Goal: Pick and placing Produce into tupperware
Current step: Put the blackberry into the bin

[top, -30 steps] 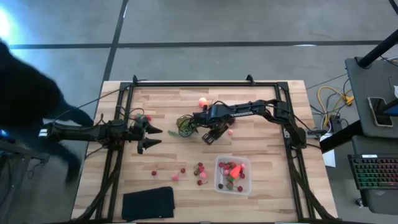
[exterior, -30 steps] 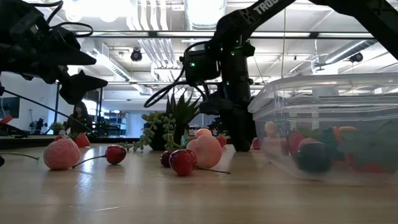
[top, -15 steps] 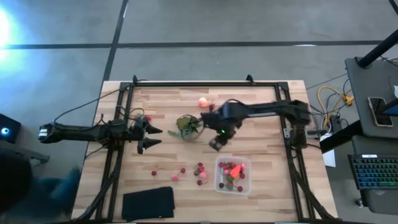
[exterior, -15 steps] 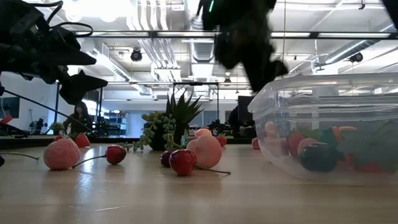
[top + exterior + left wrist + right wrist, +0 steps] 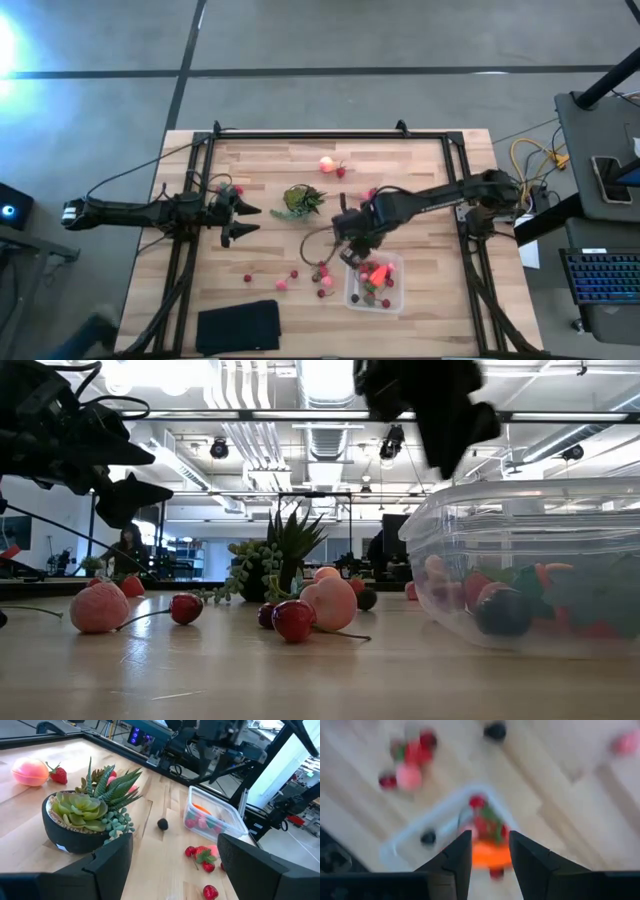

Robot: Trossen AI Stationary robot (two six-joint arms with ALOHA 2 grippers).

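Hovering above the clear rounded plastic tupperware box's (image 5: 375, 283) rim, right gripper (image 5: 352, 252) fingers spread, empty — left gripper (image 5: 243, 218) also spread, waiting near the table's (image 5: 420, 190) left edge.

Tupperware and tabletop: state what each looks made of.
The tupperware looks like clear, slightly glossy plastic: the produce inside shows through its wall. The tabletop looks like pale wood in joined planks, matte, with visible grain; it could be a laminate.
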